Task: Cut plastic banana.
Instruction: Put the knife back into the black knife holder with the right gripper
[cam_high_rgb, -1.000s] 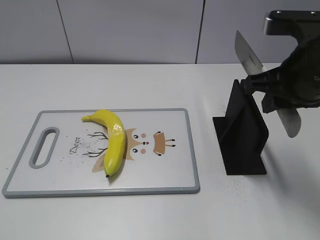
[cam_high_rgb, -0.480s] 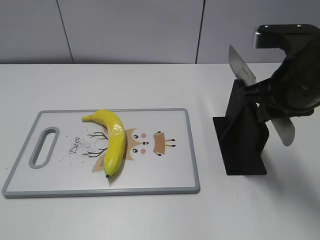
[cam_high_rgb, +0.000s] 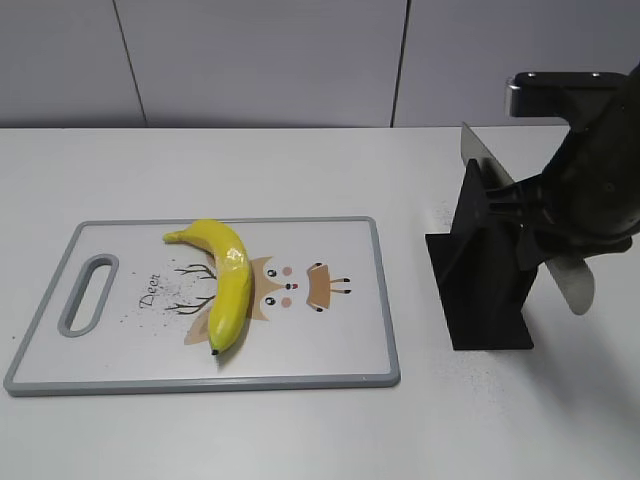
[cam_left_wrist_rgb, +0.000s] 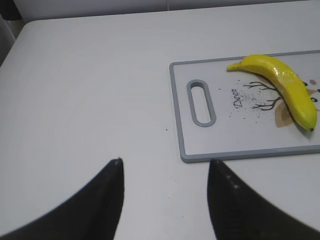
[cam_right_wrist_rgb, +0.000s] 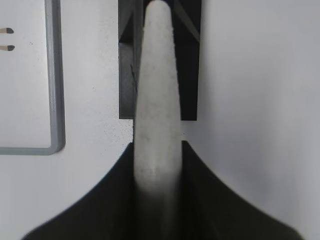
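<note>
the right pincer (cam_right_wrist_rgb: 156, 170), clamped on the knife (cam_right_wrist_rgb: 156, 100) above the black knife stand (cam_high_rgb: 487, 262) at 3 o'clock of the plastic banana (cam_high_rgb: 225, 278), could snag that stand; the left pincer (cam_left_wrist_rgb: 165, 170) hangs open.

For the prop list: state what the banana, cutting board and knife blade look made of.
Banana: glossy yellow plastic, judging by its sheen and the shiny seam across its middle.
Cutting board: likely matte white plastic, with a grey rim and printed deer.
Knife blade: apparently brushed steel, pale grey and dully reflective.

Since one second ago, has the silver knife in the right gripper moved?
Yes. The silver knife, clamped in the right gripper, has sunk lower and slightly left against the fixed black stand.
</note>
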